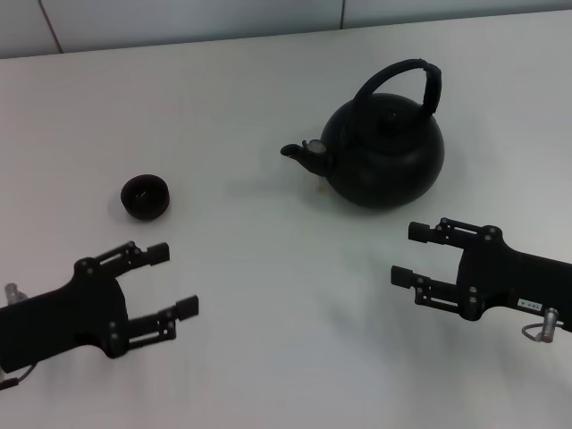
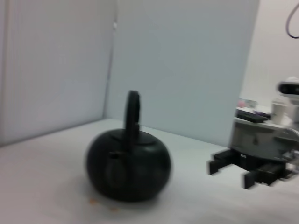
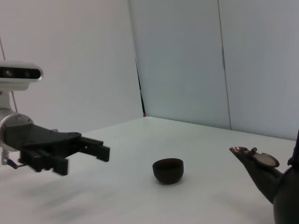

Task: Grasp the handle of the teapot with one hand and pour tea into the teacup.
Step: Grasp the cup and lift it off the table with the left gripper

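Both grippers sit at the near edge of the desk [image 1: 268, 295], closest to the head camera. Left gripper [image 1: 172, 279]: black, built of linked bars with flat rectangular pads; jaws stand wide apart, holding nothing and touching nothing. It hovers just above the white surface, near side of the teacup [image 1: 146, 197] and clear of it. The right wrist view shows this same gripper [image 3: 96, 150] from across the desk, jaws parted, well apart from the cup [image 3: 168, 170].

Right gripper [image 1: 413, 254]: same black linkage construction, jaws likewise wide apart and empty. It lies on the near side of the teapot [image 1: 384, 152], with a plain gap of desk between its pads and the pot's body. The left wrist view shows it [image 2: 231, 172] beside the pot [image 2: 128, 170], not in contact.

Teapot: large, round, squat, matte black with a dull finish; upright on the desk at centre-right. Its short spout points toward the robot's left, toward the cup. A small knob sits on the lid. The handle [image 1: 407, 76] is a thick black arch rising over the top, joined at both sides, untouched by either gripper.

Teacup: small, low, bowl-shaped, dark and handleless, upright on the desk at the left, well apart from the spout. Contents cannot be made out.

Desk: smooth, white, matte.
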